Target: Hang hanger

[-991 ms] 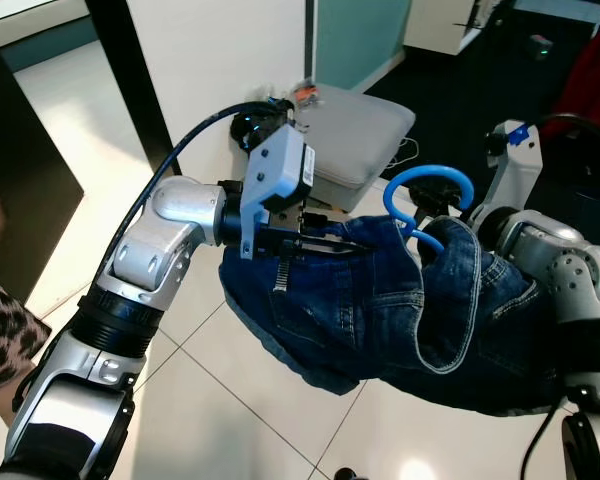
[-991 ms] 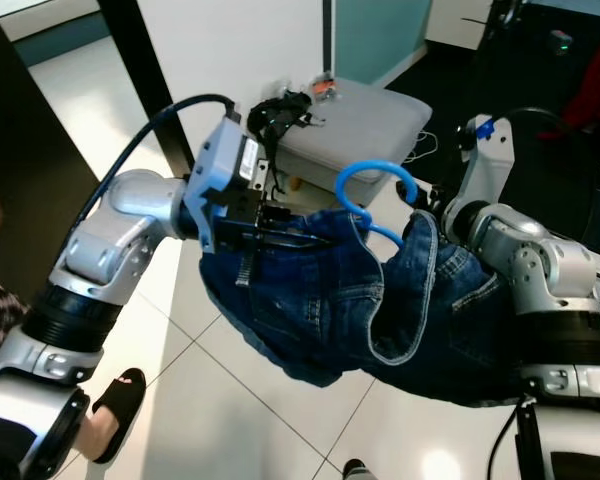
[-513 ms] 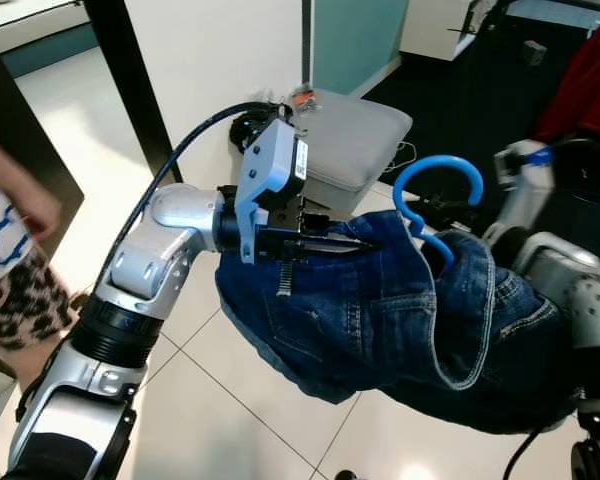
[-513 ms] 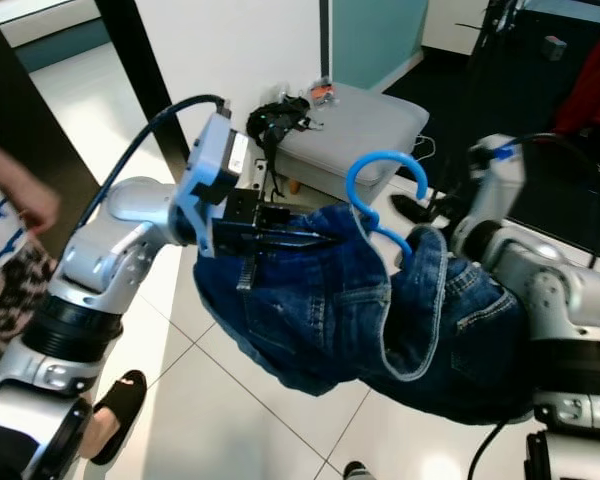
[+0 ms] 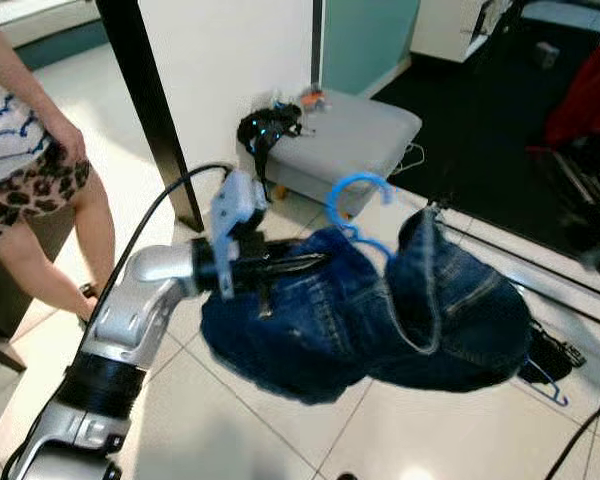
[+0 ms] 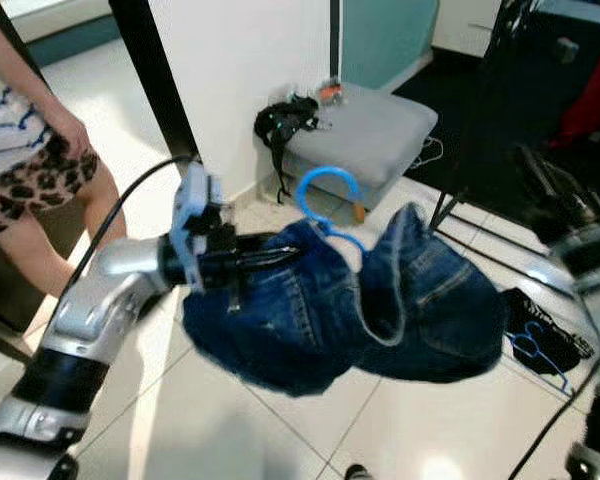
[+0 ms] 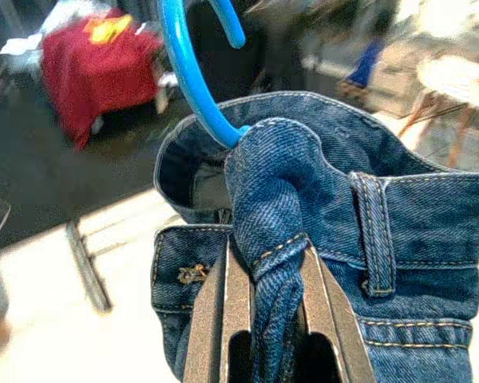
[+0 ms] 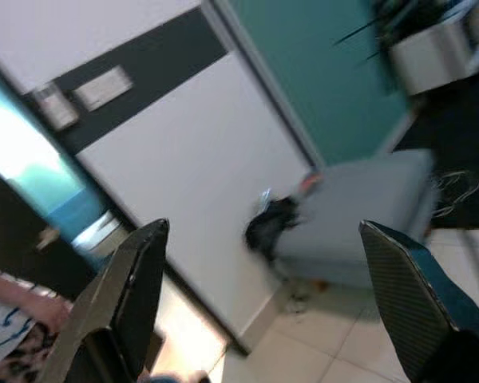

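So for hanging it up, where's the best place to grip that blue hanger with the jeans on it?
Probably where the left gripper already holds it: shut on the bunched denim waistband of the jeans just below the blue hanger hook's neck, coming from the side. That leaves the curved hook standing free above the fabric to catch a rail. The right gripper is open and holds nothing.

Blue plastic hanger [image 5: 352,205], hook upward, draped with jeans [image 5: 380,320]
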`<state>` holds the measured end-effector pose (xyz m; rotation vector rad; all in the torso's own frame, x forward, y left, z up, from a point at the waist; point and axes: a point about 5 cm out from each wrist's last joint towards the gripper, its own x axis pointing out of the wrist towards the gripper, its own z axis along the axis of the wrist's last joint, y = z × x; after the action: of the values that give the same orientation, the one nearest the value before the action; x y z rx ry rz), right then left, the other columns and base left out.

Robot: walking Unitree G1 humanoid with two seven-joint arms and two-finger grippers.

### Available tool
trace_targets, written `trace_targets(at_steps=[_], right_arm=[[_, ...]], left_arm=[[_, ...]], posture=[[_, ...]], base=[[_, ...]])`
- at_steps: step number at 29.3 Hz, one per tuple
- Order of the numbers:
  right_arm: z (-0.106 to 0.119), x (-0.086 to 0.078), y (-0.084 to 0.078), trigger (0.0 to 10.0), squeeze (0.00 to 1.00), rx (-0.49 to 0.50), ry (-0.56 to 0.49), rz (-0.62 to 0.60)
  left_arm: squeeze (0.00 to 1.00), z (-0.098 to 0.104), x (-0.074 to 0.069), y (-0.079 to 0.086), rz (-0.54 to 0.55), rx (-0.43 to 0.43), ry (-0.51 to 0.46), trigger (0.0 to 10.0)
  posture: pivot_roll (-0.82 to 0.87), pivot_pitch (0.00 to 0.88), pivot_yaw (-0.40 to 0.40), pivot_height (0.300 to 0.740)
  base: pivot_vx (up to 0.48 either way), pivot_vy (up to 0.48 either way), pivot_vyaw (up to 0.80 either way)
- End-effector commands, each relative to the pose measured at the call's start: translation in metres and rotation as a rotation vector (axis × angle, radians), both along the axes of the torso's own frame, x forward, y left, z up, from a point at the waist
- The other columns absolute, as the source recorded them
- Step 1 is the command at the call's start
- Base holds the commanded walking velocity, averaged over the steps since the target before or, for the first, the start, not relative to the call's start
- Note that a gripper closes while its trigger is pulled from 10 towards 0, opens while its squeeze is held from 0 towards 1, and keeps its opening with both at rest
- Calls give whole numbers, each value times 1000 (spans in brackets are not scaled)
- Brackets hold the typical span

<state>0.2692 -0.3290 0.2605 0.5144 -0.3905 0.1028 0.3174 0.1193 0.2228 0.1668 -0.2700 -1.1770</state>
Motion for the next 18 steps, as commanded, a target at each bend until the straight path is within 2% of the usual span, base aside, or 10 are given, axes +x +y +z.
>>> trace_targets(at_steps=[1,2,3,4,6,9,10,15,17,18], right_arm=[[-6,-3,-4,10000,1000,-5,17,-46],[-18,-8,-8,10000,1000,-7,61,-92],[-35,-14,-13,10000,365,-2,121,-143],[-69,-26,-18,10000,0,39,231,-216],[-87,-32,-19,10000,0,80,279,-239],[-100,-35,-15,10000,0,62,330,-246],[-125,-41,-4,10000,0,40,421,-241],[-148,-48,5,10000,0,52,488,-232],[-179,-59,12,10000,0,61,586,-240],[-179,-59,12,10000,0,61,586,-240]], left_arm=[[0,1,2,10,60,-20,-12,10000],[0,-7,4,17,111,-25,12,10000],[0,-17,4,24,173,-32,38,10000],[0,-34,2,36,277,-43,85,10000],[0,-42,0,41,326,-48,108,10000],[0,-48,-1,43,356,-44,118,10000],[0,-59,-3,45,418,-47,140,10000],[0,-69,-3,49,497,-53,142,10000],[0,-81,-3,53,573,-43,151,10000],[0,-81,-3,53,573,-43,151,10000]], posture=[[-21,161,25,740],[-25,163,29,740],[-26,163,29,740],[-21,161,25,740],[-21,161,25,740],[-21,170,23,740],[-26,179,21,740],[-26,179,21,740],[-12,165,17,740],[-12,165,17,740]], base=[[0,0,0],[0,0,0],[0,0,0],[0,0,0],[0,0,0],[0,0,0],[0,0,0],[0,0,0],[0,0,0],[0,0,0]])
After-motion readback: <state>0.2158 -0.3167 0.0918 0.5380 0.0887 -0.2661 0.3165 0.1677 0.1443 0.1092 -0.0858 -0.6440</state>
